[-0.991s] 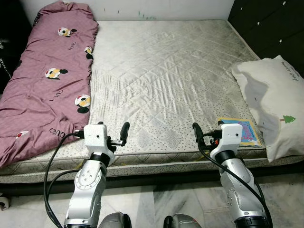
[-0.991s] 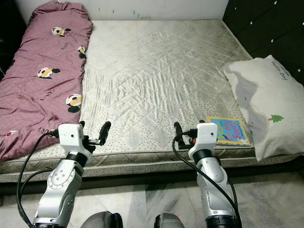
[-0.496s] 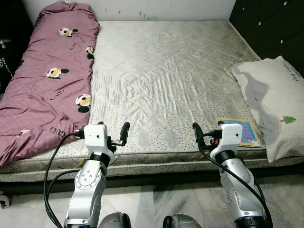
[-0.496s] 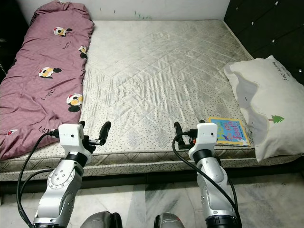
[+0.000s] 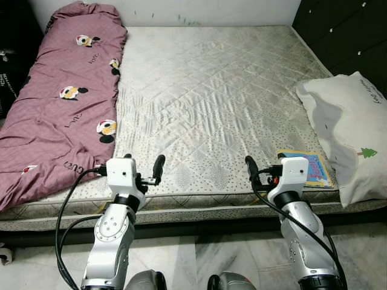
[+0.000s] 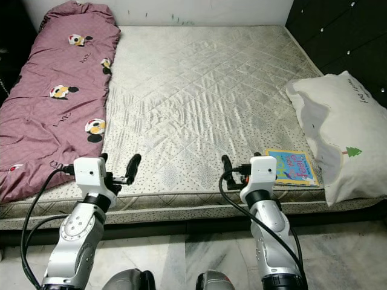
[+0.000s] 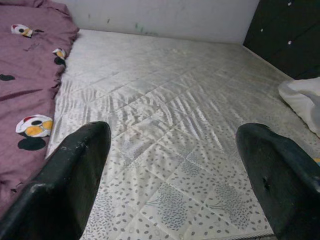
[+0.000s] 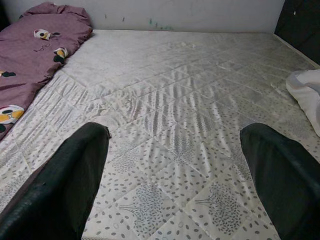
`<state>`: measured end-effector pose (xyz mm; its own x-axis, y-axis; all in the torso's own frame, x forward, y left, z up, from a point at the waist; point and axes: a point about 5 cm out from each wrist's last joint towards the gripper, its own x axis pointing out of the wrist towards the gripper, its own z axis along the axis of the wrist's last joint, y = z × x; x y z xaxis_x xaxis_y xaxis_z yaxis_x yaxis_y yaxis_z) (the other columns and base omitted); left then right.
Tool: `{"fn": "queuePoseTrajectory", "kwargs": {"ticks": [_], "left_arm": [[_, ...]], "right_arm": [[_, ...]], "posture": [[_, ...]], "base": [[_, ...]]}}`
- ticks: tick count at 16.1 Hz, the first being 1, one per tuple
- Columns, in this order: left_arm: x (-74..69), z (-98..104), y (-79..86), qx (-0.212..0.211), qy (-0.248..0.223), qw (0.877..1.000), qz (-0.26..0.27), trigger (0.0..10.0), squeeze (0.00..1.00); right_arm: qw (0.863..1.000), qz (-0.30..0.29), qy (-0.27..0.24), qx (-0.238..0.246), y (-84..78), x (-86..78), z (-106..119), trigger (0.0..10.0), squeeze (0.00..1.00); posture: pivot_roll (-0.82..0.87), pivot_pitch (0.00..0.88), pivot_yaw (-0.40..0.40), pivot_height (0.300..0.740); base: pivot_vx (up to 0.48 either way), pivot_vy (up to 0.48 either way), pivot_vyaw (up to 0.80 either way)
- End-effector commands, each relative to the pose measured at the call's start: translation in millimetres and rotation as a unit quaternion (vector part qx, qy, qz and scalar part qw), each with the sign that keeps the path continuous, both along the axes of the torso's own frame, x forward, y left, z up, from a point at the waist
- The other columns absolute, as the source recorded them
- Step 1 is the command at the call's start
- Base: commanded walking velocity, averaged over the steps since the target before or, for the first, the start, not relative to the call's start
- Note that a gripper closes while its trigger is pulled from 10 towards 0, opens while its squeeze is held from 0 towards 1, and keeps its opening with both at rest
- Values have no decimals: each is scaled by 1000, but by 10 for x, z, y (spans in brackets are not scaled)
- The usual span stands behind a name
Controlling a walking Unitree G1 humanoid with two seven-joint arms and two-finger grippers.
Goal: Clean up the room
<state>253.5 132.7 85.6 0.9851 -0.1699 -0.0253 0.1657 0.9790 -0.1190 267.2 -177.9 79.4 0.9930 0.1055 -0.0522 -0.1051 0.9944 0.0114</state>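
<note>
Both grippers, left (image 7: 170, 170) and right (image 8: 172, 175), fingers apart, empty, at bed (image 5: 211, 90) edge; book (image 5: 311, 168) beside pillow (image 5: 347, 139).

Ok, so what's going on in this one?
The robot stands at the side edge of a bare mattress. Both the left gripper and the right gripper are open, holding nothing, level with the mattress edge. A purple quilt lies on the left, a white pillow and a colourful book on the right.
</note>
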Motion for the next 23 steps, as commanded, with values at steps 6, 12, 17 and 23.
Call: {"fn": "queuePoseTrajectory", "kwargs": {"ticks": [6,12,17,23], "left_arm": [[-12,9,-6,2,-6,1000,-2,10000,0],[-14,1,0,4,-4,1000,-3,10000,0],[-11,-16,5,5,4,1000,5,10000,0],[1,-55,39,8,19,1000,21,10000,0]], "right_arm": [[1000,-2,-12,-6,-18,-1,50,10000,0],[1000,-2,-11,-6,-16,-3,46,10000,0],[1000,-3,-11,-6,-12,-4,37,10000,0],[1000,-2,-8,-7,-7,-3,25,10000,0]], "posture": [[-48,70,-13,740],[-47,71,-13,740],[-44,71,-10,740],[-39,71,-12,740]], "base": [[333,0,0],[349,0,0],[280,0,0],[0,131,0]]}}
